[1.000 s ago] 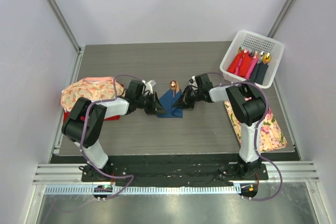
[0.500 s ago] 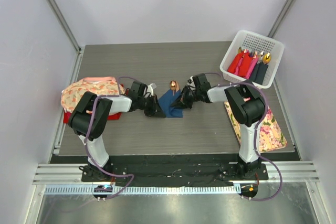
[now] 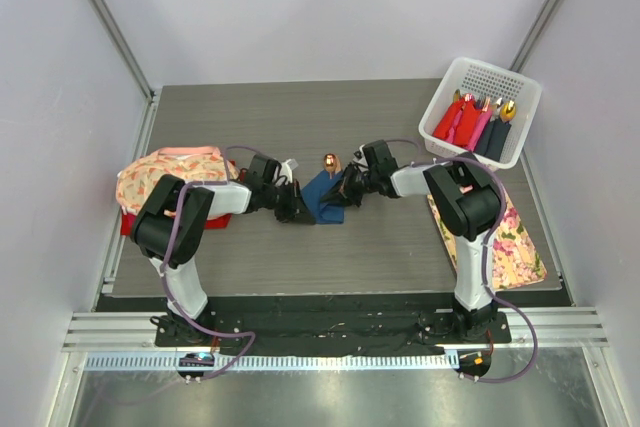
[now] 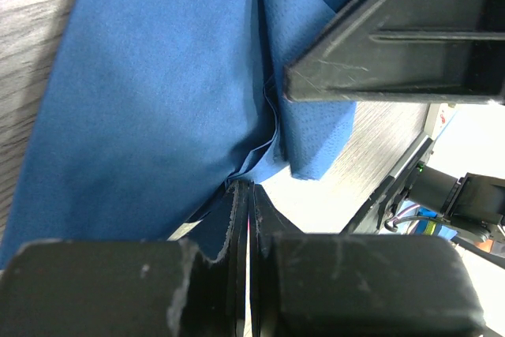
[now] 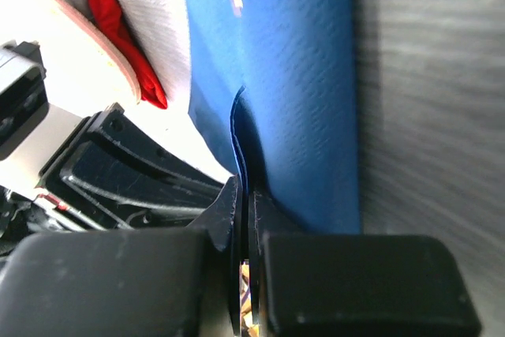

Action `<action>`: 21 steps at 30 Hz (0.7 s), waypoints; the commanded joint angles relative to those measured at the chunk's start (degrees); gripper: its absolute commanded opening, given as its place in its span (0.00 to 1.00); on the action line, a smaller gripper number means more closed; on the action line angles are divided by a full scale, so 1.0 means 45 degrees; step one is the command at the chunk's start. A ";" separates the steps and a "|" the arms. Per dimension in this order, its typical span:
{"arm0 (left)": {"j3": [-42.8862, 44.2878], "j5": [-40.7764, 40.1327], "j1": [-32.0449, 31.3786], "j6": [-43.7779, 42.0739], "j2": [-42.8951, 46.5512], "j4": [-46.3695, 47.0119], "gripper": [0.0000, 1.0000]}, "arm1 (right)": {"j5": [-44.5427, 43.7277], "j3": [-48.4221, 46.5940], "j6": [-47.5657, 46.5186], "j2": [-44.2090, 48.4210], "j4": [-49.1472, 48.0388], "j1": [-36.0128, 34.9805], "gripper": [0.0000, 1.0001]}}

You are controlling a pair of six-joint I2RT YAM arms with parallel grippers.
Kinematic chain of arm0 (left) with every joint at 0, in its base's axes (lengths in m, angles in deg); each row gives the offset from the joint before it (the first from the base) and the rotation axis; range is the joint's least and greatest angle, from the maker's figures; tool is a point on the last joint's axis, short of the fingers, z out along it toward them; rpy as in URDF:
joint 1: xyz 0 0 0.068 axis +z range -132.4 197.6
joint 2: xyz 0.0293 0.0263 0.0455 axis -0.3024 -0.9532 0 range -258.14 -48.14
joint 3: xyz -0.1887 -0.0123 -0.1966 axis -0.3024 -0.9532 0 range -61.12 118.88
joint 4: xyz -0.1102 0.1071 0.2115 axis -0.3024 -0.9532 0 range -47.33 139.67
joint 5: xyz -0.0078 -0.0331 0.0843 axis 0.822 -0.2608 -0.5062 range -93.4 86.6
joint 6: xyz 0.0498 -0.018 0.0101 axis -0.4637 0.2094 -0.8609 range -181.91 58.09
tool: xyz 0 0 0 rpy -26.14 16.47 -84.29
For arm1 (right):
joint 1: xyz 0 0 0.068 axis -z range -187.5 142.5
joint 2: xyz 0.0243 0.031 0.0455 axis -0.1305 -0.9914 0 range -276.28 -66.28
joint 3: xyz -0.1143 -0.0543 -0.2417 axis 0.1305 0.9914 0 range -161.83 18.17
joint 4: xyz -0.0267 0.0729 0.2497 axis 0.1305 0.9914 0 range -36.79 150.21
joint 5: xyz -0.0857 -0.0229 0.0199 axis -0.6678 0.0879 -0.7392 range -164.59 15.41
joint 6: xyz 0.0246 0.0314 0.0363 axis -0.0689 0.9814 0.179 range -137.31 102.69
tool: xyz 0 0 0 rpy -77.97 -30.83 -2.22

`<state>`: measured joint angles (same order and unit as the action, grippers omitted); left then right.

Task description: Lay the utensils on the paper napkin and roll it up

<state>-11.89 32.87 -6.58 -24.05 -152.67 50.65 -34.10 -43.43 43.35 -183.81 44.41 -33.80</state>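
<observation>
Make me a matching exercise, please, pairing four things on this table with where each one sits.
1. paper napkin
2. spoon
3. white basket
4. bunched floral cloth

A. far right corner of the table
B. at the left edge
C. pinched between left gripper and right gripper
D. bowl poking from the napkin's far end

Pairs: 1-C, 2-D, 3-A, 4-B

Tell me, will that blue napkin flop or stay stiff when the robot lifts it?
Probably floppy: the paper napkin creases and folds where the left gripper pinches it. Likely very light, being a thin sheet. It could tear if tugged, since the right gripper pinches the other side too.
</observation>
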 commanded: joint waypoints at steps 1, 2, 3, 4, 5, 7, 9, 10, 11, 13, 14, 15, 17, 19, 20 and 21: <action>-0.0022 -0.0678 0.0062 -0.0446 -0.0267 -0.0431 0.04 | -0.0248 -0.0178 0.0250 -0.0248 -0.0701 -0.0111 0.01; -0.0042 -0.0658 0.0043 -0.0446 -0.0248 -0.0392 0.04 | -0.0286 -0.0158 0.0230 -0.0267 -0.0701 -0.0112 0.01; -0.0042 -0.0658 0.0062 -0.0427 -0.0209 -0.0373 0.04 | -0.0326 -0.0139 0.0211 -0.0306 -0.0701 -0.0112 0.01; -0.0120 -0.0619 0.0062 -0.0407 -0.0170 -0.0314 0.04 | -0.0307 -0.0138 0.0230 -0.0345 -0.0759 -0.0092 0.05; -0.0159 -0.0542 0.0062 -0.0388 -0.0015 -0.0275 0.05 | -0.0287 -0.0119 0.0269 -0.0404 -0.0818 -0.0092 0.07; -0.0392 -0.0327 0.0101 -0.0251 0.0200 0.0173 0.08 | -0.0229 -0.0060 0.0347 -0.0502 -0.0993 -0.0092 0.23; -0.0607 0.0139 0.0275 -0.0154 0.0746 0.0621 0.13 | -0.0189 -0.0041 0.0425 -0.0541 -0.1111 -0.0092 0.34; -0.0879 0.0259 0.0373 0.0001 0.0981 0.0778 0.16 | -0.0151 -0.0021 0.0464 -0.0522 -0.1169 -0.0111 0.40; -0.1056 0.0395 0.0645 0.0080 0.1466 0.0915 0.17 | -0.0169 -0.0002 0.0464 -0.0541 -0.1170 -0.0112 0.53; -0.1252 0.0611 0.0920 0.0295 0.1879 0.1112 0.22 | -0.0170 -0.0002 0.0484 -0.0522 -0.1228 -0.0112 0.63; -0.1427 0.0612 0.1231 0.0393 0.2229 0.1189 0.24 | -0.0170 0.0037 0.0484 -0.0483 -0.1229 -0.0092 0.70; -0.1487 0.0650 0.1388 0.0529 0.2368 0.1287 0.26 | -0.0170 0.0037 0.0503 -0.0483 -0.1248 -0.0092 0.73; -0.1682 0.0612 0.1739 0.1075 0.2603 0.1735 0.29 | -0.0189 0.0076 0.0581 -0.0463 -0.1307 -0.0112 0.76; -0.1702 0.0534 0.1839 0.1485 0.2760 0.2454 0.30 | -0.0170 0.0115 0.0640 -0.0482 -0.1404 -0.0131 0.75; -0.1644 0.0514 0.1820 0.1835 0.2780 0.2634 0.30 | -0.0189 0.0212 0.0756 -0.0463 -0.1482 -0.0131 0.73; -0.1605 0.0417 0.1820 0.2013 0.2606 0.2867 0.30 | -0.0189 0.0252 0.0815 -0.0463 -0.1579 -0.0131 0.61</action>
<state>-19.39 34.24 1.29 -19.70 -142.18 56.13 -31.63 -43.98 46.57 -185.13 36.00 -34.02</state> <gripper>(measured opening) 0.298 0.738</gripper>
